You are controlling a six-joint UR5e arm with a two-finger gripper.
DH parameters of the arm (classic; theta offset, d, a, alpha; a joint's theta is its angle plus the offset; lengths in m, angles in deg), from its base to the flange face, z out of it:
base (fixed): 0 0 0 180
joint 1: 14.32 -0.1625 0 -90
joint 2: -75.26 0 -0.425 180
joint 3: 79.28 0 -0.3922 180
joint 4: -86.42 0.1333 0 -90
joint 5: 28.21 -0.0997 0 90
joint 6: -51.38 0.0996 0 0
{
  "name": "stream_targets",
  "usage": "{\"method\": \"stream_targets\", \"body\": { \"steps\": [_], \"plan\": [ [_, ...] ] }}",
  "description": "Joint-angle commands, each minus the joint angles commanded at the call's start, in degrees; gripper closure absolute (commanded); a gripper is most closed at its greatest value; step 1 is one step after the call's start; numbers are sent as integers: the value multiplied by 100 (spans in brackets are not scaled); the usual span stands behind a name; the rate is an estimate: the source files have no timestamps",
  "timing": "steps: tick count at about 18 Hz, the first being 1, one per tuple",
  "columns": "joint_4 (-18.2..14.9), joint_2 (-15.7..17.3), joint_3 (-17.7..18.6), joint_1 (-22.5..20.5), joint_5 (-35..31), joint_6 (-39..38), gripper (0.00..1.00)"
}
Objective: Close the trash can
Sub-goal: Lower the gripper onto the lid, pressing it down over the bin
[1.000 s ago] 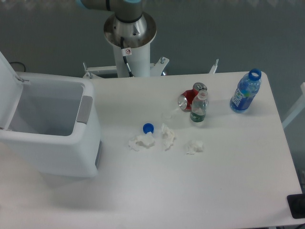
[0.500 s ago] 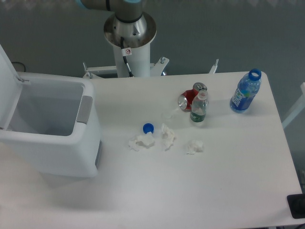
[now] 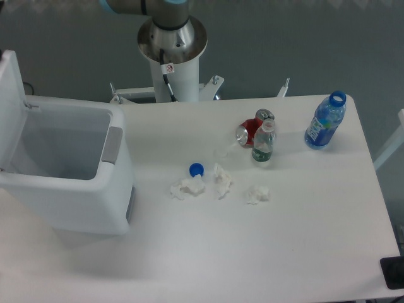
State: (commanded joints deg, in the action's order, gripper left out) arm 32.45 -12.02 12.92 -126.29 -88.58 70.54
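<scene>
The trash can [image 3: 66, 173] stands at 9 o'clock on the table [image 3: 252, 252], its lid [image 3: 12, 101] raised almost upright at the left rim. Near the middle lie a blue cap [image 3: 196, 169] and crumpled tissues [image 3: 187, 187]. The gripper is out of view, so I cannot tell its opening or hold.

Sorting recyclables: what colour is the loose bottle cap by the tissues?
Blue; the bottle cap shows clearly in the fixed camera view.

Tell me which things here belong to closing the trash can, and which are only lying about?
For the job: trash can, its raised lid, grey front latch.

Lying about: blue bottle, small bottle, red can, blue cap, crumpled tissues.
</scene>
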Motion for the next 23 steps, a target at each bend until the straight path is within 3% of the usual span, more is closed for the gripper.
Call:
{"method": "stream_targets", "body": {
  "steps": [8, 23],
  "plan": [
    [0, 35, 202, -176, -703, 70, 0],
    [0, 0, 308, -712, -765, 88, 0]
  ]
}}
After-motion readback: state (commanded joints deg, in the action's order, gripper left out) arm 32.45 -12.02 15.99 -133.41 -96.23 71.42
